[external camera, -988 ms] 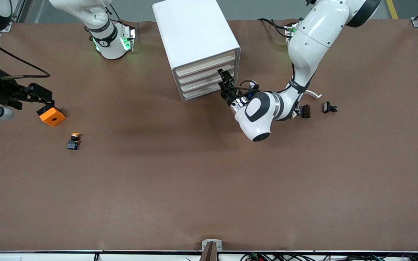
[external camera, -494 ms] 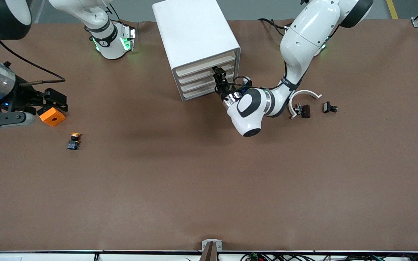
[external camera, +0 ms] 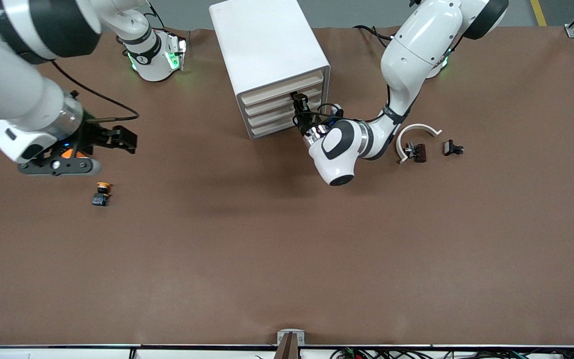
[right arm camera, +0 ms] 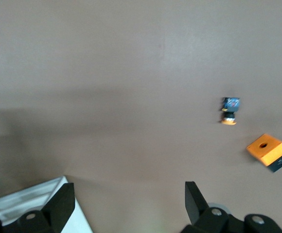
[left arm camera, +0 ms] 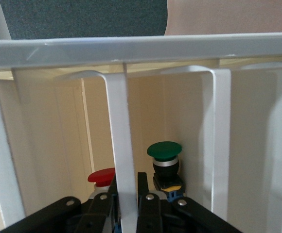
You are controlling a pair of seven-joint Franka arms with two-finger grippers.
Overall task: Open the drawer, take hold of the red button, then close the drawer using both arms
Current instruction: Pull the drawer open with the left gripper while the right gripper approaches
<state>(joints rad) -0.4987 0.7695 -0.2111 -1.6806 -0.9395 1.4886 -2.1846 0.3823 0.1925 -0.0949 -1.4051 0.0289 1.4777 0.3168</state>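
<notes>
The white cabinet (external camera: 267,55) stands toward the robots' side of the table, its cream drawer (external camera: 281,106) fronts flush. My left gripper (external camera: 301,104) is at those fronts. In the left wrist view the left gripper (left arm camera: 127,183) is shut on a thin white strip (left arm camera: 121,145) of the drawer's front. Past that strip, the red button (left arm camera: 101,175) shows inside the cream compartment, beside a green-capped button (left arm camera: 164,154). My right gripper (external camera: 120,139) hangs open over the table toward the right arm's end, and the right gripper (right arm camera: 130,201) holds nothing.
An orange cube (right arm camera: 268,149) lies mostly hidden under the right hand (external camera: 73,152). An orange-capped button (external camera: 101,193) lies nearer the front camera. A white curved piece (external camera: 419,130) and two black clips (external camera: 416,151) (external camera: 452,147) lie toward the left arm's end.
The left gripper closed on the white strip at the drawer front. The right arm swung in over the orange cube, toward the cabinet.
</notes>
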